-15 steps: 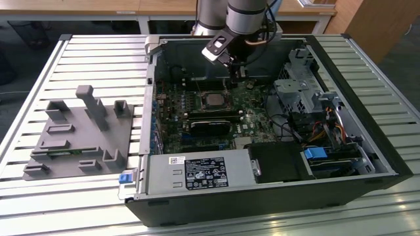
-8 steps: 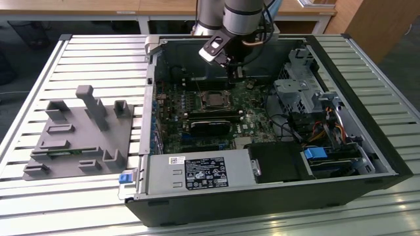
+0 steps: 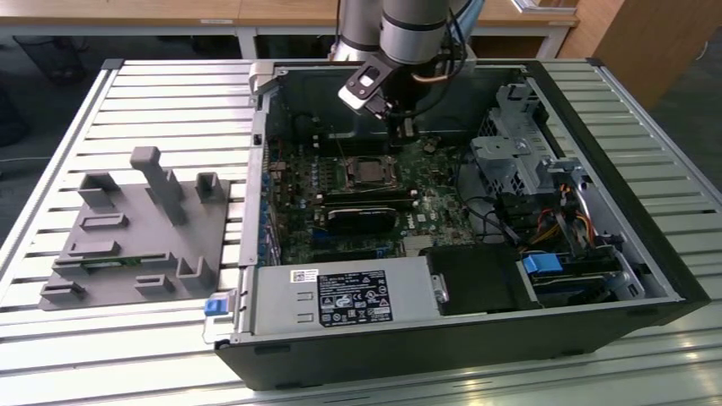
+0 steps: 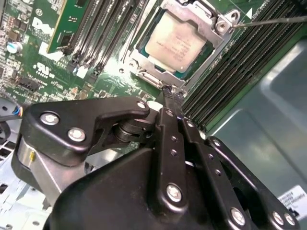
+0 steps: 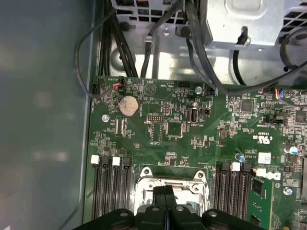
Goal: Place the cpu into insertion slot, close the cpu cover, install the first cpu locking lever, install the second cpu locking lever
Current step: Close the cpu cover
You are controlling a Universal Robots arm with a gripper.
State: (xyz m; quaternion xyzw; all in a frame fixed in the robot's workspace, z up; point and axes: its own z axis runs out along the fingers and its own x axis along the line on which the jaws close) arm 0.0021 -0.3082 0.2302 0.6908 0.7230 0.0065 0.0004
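Note:
The cpu (image 4: 176,40), a silvery-tan square chip, lies in the insertion slot (image 3: 367,172) on the green motherboard. The cpu cover (image 4: 146,64), a silver frame, lies down around the chip. A thin locking lever rod (image 4: 276,20) sticks out from the cover's corner. My gripper (image 4: 169,92) is shut with nothing between its fingers, and its tips hover at the edge of the cover. In the first wrist view the gripper (image 5: 165,190) sits right over the cover (image 5: 144,181). In the exterior view the gripper (image 3: 397,128) hangs just behind the socket, inside the open computer case.
Black memory slots (image 4: 235,67) flank the socket. A black graphics card (image 3: 361,222) lies in front of it, a power supply (image 3: 338,298) nearer still. A drive cage (image 3: 519,156) and cables fill the exterior view's right. A grey fixture block (image 3: 135,228) stands outside the case.

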